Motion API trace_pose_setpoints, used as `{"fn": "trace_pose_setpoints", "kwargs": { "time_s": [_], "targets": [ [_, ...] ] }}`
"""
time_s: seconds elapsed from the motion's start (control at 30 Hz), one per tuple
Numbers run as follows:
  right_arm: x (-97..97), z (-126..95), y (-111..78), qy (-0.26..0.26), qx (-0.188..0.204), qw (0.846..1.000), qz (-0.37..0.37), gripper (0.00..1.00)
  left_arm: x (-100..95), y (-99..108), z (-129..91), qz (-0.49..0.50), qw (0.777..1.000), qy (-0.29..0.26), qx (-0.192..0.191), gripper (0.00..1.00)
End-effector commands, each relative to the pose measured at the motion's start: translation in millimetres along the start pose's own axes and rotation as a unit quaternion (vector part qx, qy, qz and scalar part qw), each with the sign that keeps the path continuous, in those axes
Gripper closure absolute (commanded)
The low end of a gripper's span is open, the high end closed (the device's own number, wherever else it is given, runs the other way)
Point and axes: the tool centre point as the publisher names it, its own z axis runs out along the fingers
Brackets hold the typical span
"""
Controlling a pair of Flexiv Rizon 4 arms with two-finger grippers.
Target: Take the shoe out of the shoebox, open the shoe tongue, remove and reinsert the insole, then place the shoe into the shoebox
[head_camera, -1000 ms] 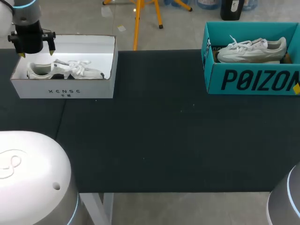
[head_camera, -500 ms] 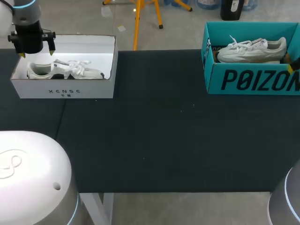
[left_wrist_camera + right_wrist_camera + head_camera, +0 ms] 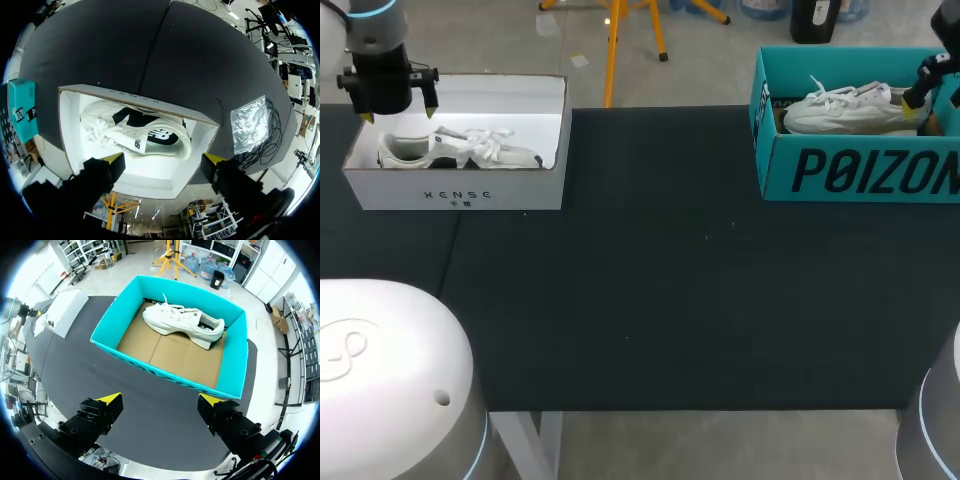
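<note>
Matte black table, boxes well apart | white laced shoe lies in teal cardboard box at right edge | my right gripper above it, fingers apart | my left gripper over white box, fingers apart

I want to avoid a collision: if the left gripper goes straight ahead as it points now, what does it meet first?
Most likely the white shoe lying in the white shoebox; the left gripper hangs open above it, though depth is unclear.
</note>
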Motion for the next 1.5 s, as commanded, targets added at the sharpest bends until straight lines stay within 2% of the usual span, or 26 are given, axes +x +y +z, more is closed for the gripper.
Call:
{"fn": "trace_pose_setpoints", "kwargs": {
  "time_s": [0.03,0.23,0.4,0.57,0.67,1.13,1.27,1.5],
  "targets": [
    [-4.3,7.4,11.0,0.001,0.068,0.998,0.01,0.0,-0.6,0.5,0.5,0.0,1.0,0.001,0.0,0.0],
    [-35.4,46.5,40.2,-0.007,0.089,0.993,0.075,0.0,-0.6,0.5,0.5,0.0,1.0,0.001,0.0,0.0],
    [-54.0,68.0,60.3,-0.017,0.072,0.993,0.088,0.0,-0.6,0.5,0.5,0.0,1.0,0.001,0.0,0.0],
    [-68.7,78.3,75.4,-0.025,0.059,0.994,0.083,0.0,-0.6,0.5,0.5,0.0,1.0,0.001,0.0,0.0],
    [-79.4,84.7,85.8,-0.048,0.045,0.995,0.079,0.0,-0.6,0.5,0.5,0.0,1.0,0.001,0.0,0.0],
    [-136.1,119.6,144.2,-0.063,0.075,0.99,0.098,0.0,-0.6,0.5,0.5,0.0,1.0,0.001,0.0,0.0],
    [-150.1,127.6,152.1,-0.065,0.081,0.989,0.106,0.0,-0.6,0.5,0.5,0.0,1.0,0.001,0.0,0.0],
    [-168.6,139.8,150.4,-0.064,0.086,0.987,0.117,0.0,-0.6,0.5,0.5,0.0,1.0,0.001,0.0,0.0]
  ]
}}
